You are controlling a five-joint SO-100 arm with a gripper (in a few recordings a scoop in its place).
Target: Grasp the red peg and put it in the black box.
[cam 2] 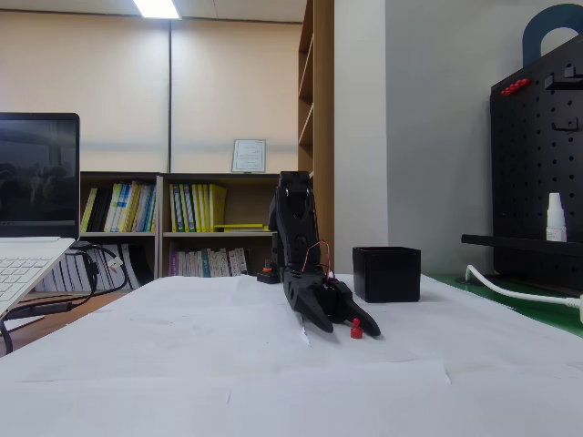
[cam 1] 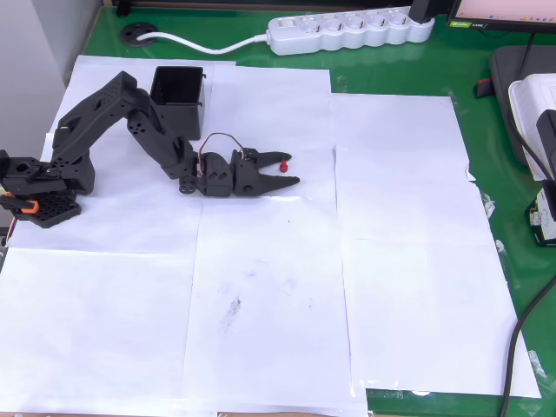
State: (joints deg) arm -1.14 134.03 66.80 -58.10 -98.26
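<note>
You are looking at the black box (cam 1: 178,94) standing upright on white paper (cam 1: 408,261) at the left of the overhead view, open-topped, glossy and straight-walled. Right of it, the gripper (cam 1: 283,170) is lying low with jaws spread, gripping nothing. The red peg (cam 1: 283,165) is sitting between the fingertips. It is probably light, rigid and slippery; you should be pinching its short shaft squarely.

A ceiling light (cam 2: 157,8) glows above beige walls, with bookshelves (cam 2: 155,225) of coloured books behind the paper-covered green surface (cam 1: 395,69).
</note>
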